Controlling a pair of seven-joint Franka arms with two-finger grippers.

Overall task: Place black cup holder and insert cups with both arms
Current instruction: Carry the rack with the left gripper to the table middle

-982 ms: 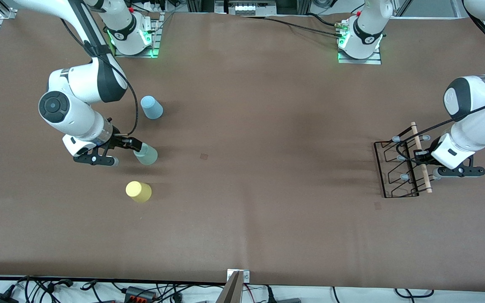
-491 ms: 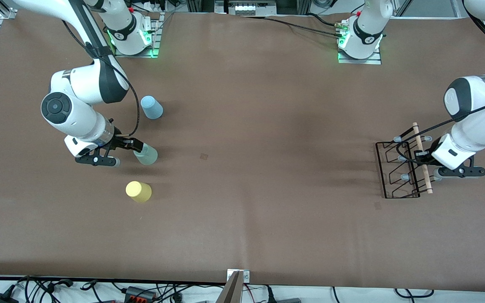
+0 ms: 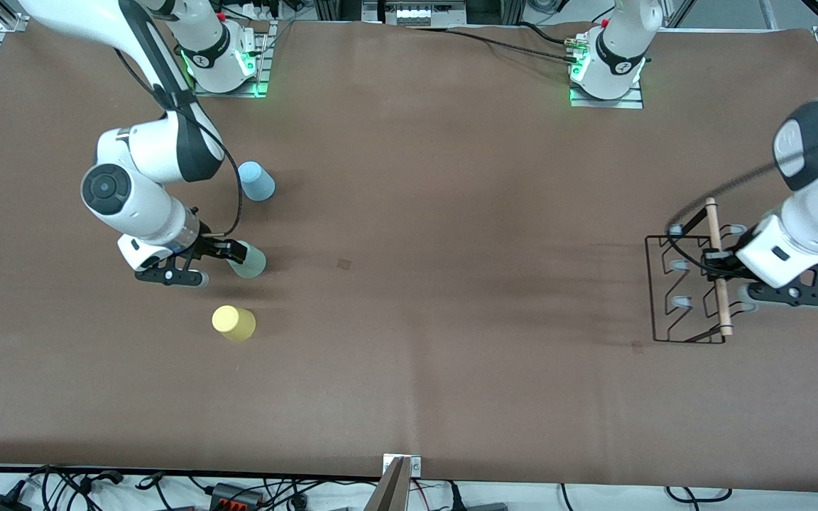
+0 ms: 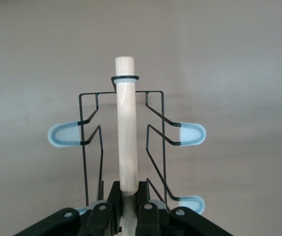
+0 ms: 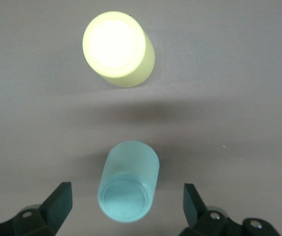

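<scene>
1. Holding the black cup holder (image 3: 689,291) by its wooden handle (image 3: 718,266), my left gripper (image 3: 720,273) is clamped tight on the rod at the right edge of the front view; the left wrist view shows the fingers (image 4: 114,196) pinching the rod low down.
2. I judge the rack is off the table or barely resting on it, though I can't be sure from this angle. Placing it is not finished.
3. My right gripper (image 3: 221,257) sits at the left of the front view with its fingers spread wide either side of the mint green cup (image 3: 248,260), not yet squeezing it.
4. The yellow cup (image 3: 233,323) stands lower in the frame, the light blue cup (image 3: 255,181) higher, both untouched.
5. No cup is on a peg (image 4: 65,134), so all three insertions remain.
</scene>
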